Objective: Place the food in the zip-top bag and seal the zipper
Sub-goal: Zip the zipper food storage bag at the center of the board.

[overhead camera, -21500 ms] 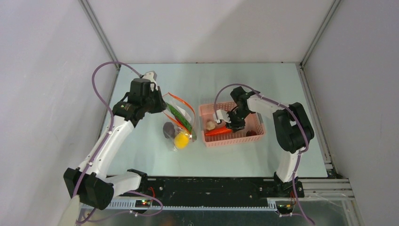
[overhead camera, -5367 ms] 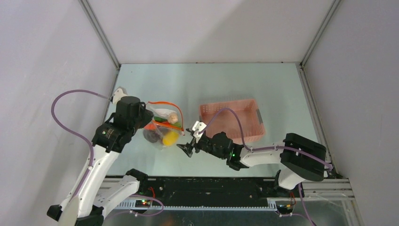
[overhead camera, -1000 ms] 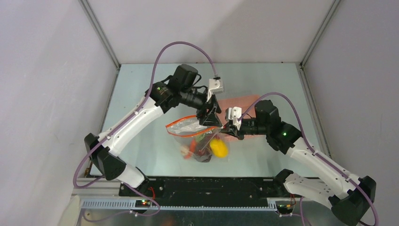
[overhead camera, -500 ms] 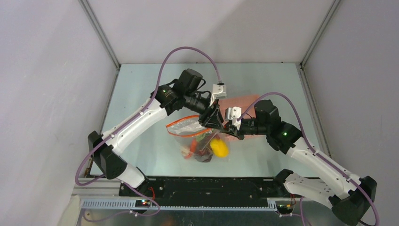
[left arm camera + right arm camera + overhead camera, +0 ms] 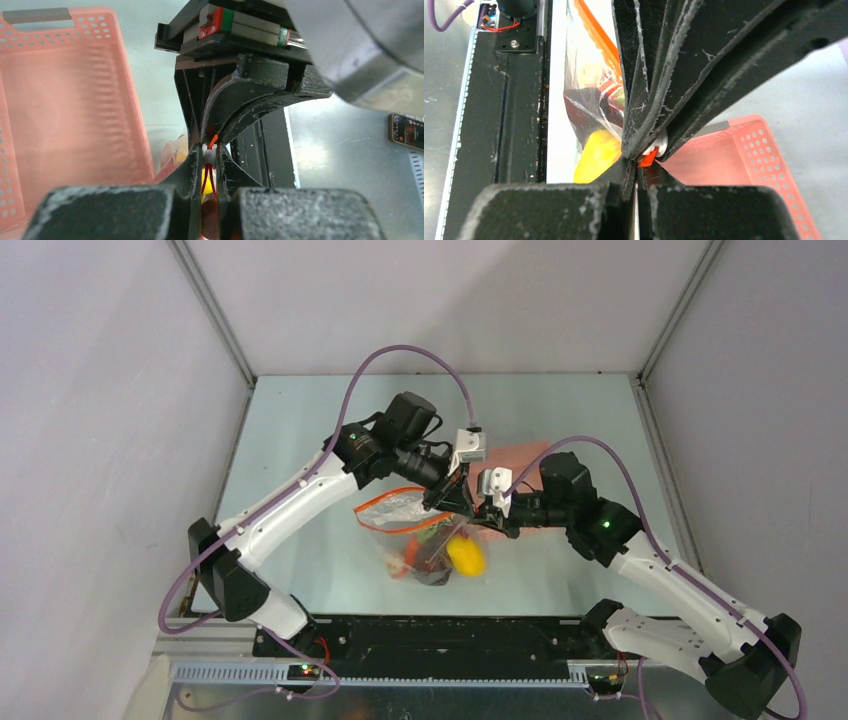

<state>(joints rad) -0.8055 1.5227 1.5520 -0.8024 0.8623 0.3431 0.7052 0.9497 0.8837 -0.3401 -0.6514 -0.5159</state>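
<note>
The bag, loaded with food, hangs from both grippers. The right gripper is clamped on the zipper end. The left gripper pinches the white tip. Expect limp, slippery film, so grip only the stiffer strip.

- A pale grey-green table fills the middle of the frame, faintly glossy under soft, even light.
- Plain lilac-grey panels close it in: back wall at top, left wall and right wall at the sides.
- Metal struts slant through the upper corners.
- A black rail and a slotted grey duct cross the bottom edge.
</note>
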